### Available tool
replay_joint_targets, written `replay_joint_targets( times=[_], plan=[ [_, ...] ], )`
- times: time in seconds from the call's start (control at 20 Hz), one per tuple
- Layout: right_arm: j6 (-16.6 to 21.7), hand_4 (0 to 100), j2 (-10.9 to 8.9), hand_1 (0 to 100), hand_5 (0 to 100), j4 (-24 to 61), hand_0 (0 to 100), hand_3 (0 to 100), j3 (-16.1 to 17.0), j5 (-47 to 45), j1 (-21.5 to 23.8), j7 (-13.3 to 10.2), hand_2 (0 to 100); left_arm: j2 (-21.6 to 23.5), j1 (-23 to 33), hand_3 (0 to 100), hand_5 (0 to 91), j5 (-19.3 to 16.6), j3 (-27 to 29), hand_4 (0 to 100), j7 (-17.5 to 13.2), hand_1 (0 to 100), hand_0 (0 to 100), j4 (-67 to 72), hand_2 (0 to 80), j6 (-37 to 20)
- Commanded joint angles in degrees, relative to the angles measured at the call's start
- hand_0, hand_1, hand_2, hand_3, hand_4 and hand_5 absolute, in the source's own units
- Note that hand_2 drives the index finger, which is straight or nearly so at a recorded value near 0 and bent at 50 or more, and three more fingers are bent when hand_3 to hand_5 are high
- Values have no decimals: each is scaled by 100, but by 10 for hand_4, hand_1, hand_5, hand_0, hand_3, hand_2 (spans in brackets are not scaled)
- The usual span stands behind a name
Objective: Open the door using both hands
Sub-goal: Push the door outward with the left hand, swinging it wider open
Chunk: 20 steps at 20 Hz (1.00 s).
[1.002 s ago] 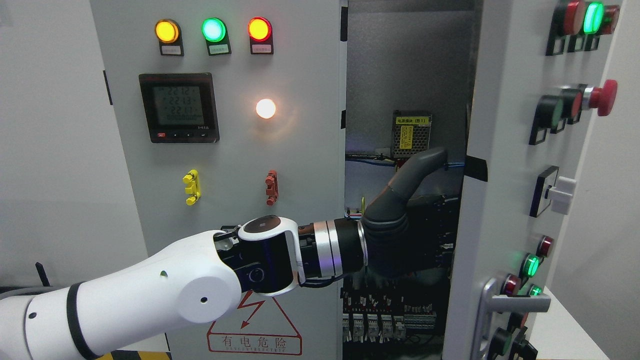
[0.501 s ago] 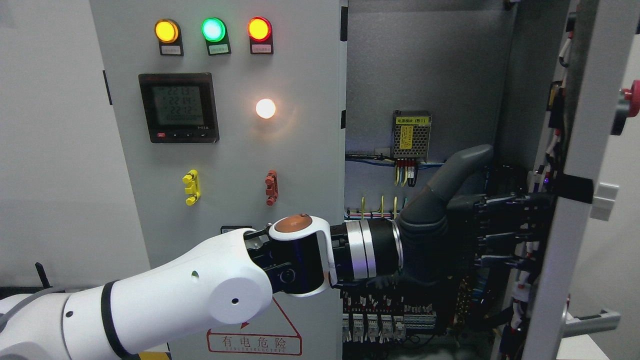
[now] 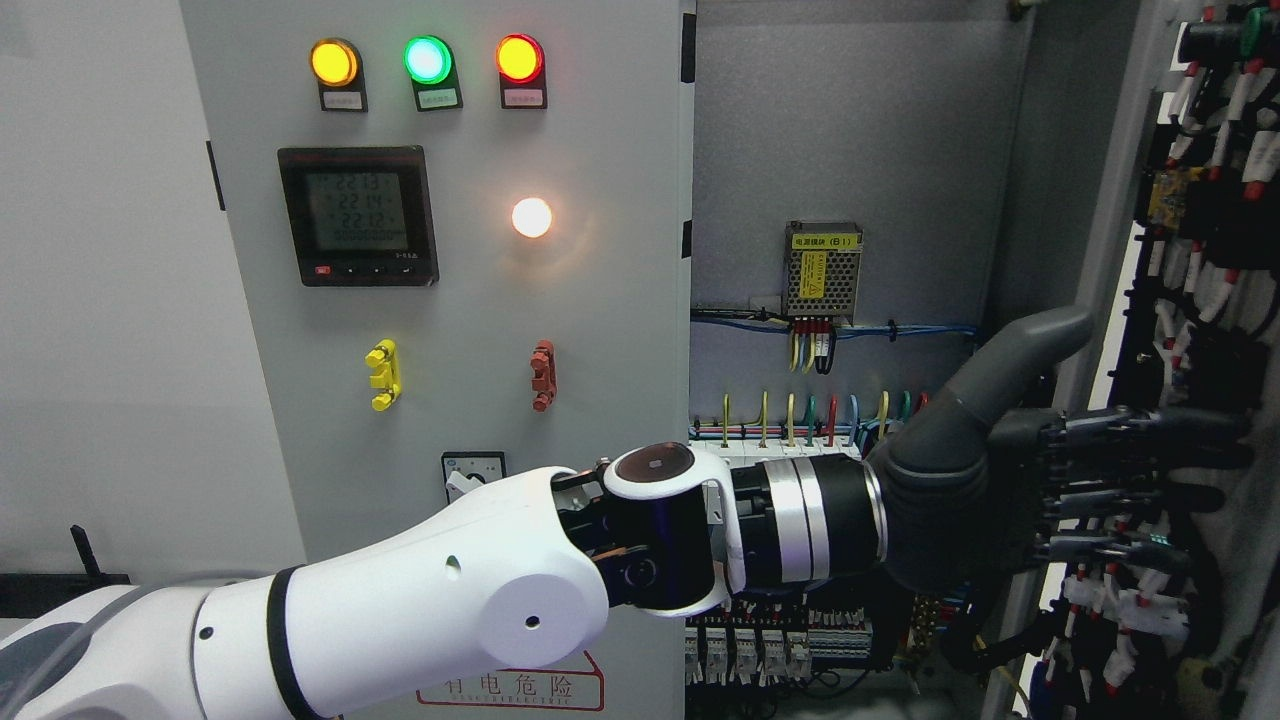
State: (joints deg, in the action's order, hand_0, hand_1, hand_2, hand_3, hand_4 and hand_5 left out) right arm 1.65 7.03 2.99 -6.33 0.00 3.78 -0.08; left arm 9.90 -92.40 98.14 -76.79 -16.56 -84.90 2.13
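Head view | left robot hand [image 3: 1080,500] flat, fingers extended, grasping nothing, against right door [image 3: 1200,300] inside | door swung wide | nearly done

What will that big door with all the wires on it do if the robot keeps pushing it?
The door will probably swing rather than bend: it looks like stiff metal. It likely feels heavy, since wires and parts crowd its inside. The left hand has fingers flat against it, not gripping, so they might slide.
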Motion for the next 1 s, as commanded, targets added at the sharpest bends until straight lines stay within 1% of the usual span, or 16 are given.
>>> replay_joint_targets(
  times=[0.0,0.2,0.3,0.55,0.75,0.95],
  plan=[
    [2,0,0,0,0,0,384,0,0,141,0,0,0,-655,3,0,0,-32,120,0,30,0,0,34,0,6],
    [2,0,0,0,0,0,384,0,0,141,0,0,0,-980,3,0,0,-330,217,0,267,0,0,70,0,-2],
    [2,0,0,0,0,0,384,0,0,141,0,0,0,-1069,12,0,0,-348,217,0,294,0,0,96,0,-2],
    [2,0,0,0,0,0,384,0,0,141,0,0,0,-1130,82,0,0,-357,200,0,337,0,0,201,0,-11],
    [2,0,0,0,0,0,383,0,0,141,0,0,0,-1148,91,0,0,-357,191,0,723,0,0,237,0,-29],
    [2,0,0,0,0,0,384,0,0,141,0,0,0,-1201,91,0,0,-366,165,0,1014,0,0,254,0,-55]
  ],
)
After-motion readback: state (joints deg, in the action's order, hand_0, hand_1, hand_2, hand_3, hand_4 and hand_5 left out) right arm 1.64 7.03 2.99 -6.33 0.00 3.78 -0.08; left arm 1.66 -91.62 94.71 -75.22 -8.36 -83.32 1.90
